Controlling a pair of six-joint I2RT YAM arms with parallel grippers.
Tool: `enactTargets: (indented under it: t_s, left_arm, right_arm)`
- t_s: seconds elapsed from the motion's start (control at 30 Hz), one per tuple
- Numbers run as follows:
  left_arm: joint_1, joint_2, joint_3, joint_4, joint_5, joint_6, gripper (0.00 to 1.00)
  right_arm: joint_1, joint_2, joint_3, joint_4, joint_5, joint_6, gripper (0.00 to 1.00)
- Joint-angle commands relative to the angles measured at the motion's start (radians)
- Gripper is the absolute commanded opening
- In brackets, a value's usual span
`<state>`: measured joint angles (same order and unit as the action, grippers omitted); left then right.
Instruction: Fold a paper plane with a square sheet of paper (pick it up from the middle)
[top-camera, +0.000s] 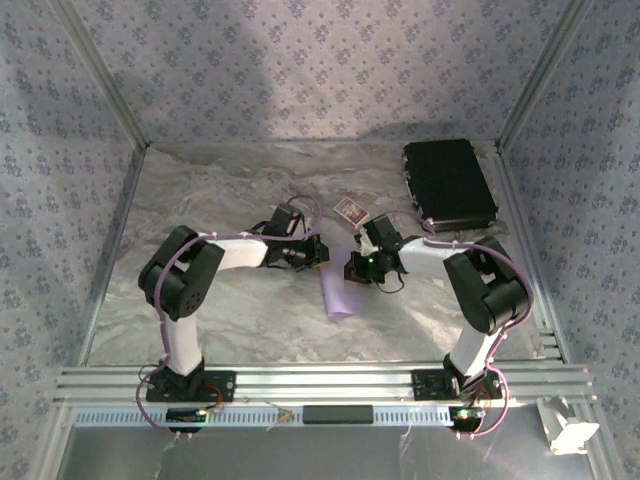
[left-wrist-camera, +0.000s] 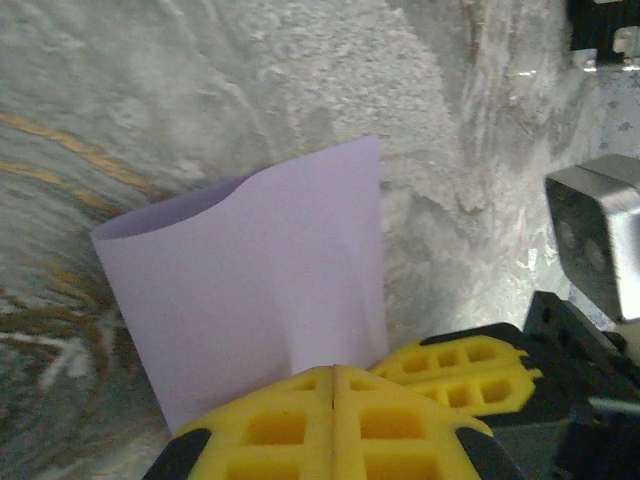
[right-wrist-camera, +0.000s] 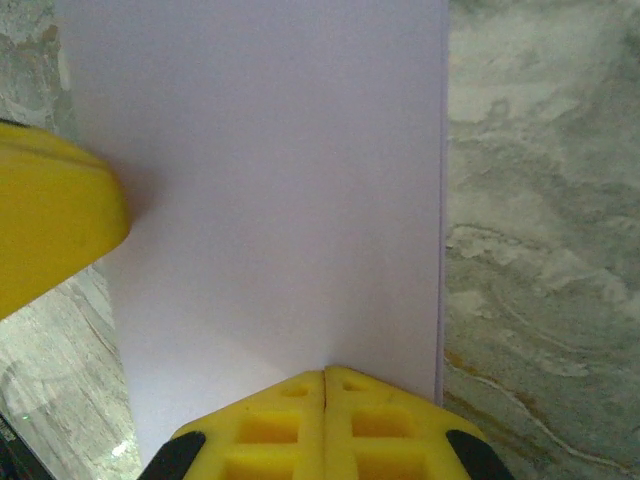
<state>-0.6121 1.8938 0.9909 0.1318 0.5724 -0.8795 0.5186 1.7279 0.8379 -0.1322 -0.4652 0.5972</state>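
Both of my arms meet over the middle of the marbled worktop (top-camera: 220, 320), because this fold needs two pinches on one piece. At the centre of the top view, just below where they meet, is the square sheet of paper (top-camera: 340, 297). It is plain pale lilac and shows there as a narrow strip, so I judge it doubled over lengthwise, though I cannot see the crease itself. From my left wrist it rises out of the lower centre of the frame with a gently bowed upper edge, not lying flat. My left gripper (left-wrist-camera: 333, 372) is clenched on its near edge, yellow pads seam to seam. My right gripper (right-wrist-camera: 325, 375) is clamped on the same sheet, just beside, to hold it taut.
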Motion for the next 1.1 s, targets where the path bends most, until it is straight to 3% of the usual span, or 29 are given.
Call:
enactTargets:
  t_s: [0.0, 0.4, 0.67, 0.9, 1.07]
  left_arm:
    - [0.011, 0.022, -0.019, -0.002, 0.016, 0.036, 0.03]
    - [0.026, 0.061, -0.054, -0.075, -0.048, 0.121, 0.06]
    - [0.024, -0.076, -0.007, -0.106, -0.03, 0.109, 0.15]
    - [0.026, -0.114, 0.03, -0.137, -0.014, 0.114, 0.14]
    - [0.045, -0.052, 0.067, -0.131, 0.031, 0.135, 0.1]
  right_arm:
    - [0.016, 0.044, -0.019, -0.116, 0.071, 0.013, 0.0]
    - [0.016, 0.045, -0.04, -0.11, 0.099, 0.023, 0.0]
    - [0.017, 0.032, -0.037, -0.109, 0.101, 0.023, 0.0]
    - [0.014, 0.024, -0.054, -0.079, 0.092, 0.023, 0.0]
    - [0.014, 0.023, -0.054, -0.083, 0.092, 0.023, 0.0]
